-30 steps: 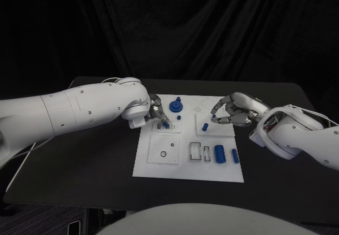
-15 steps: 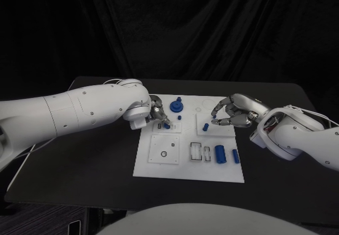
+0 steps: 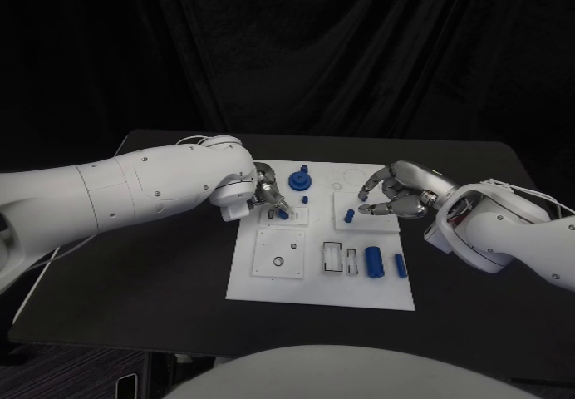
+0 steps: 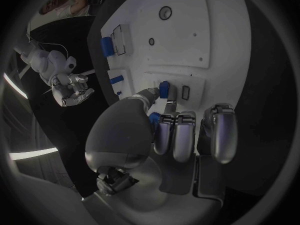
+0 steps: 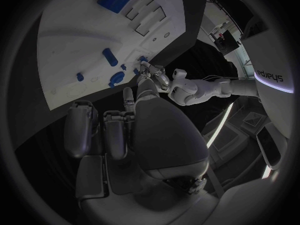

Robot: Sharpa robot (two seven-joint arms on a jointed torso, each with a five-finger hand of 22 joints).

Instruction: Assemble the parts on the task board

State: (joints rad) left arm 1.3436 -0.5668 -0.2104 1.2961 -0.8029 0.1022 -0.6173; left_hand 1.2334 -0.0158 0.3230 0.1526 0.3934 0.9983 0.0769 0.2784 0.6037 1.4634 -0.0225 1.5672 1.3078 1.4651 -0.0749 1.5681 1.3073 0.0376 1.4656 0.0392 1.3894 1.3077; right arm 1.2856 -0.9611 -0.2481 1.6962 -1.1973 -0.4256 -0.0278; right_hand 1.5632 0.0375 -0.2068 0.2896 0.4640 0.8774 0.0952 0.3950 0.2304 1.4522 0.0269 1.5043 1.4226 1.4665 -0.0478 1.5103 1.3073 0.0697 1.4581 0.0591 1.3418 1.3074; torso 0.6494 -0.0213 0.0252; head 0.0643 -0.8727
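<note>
While the left hand (image 3: 266, 198) pinches a small blue peg (image 4: 164, 89) over a socket at the board's (image 3: 314, 283) ten o'clock, seating looks underway — next, a straight push down. Right hand (image 3: 395, 193) hovers at two o'clock, fingers curled, holding nothing. The robot's body reads "sharpa" in the right wrist view.

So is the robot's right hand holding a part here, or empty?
Empty, it seems: the right hand hovers over the task board, fingers curled apart with nothing blue between them in head or wrist view.
</note>
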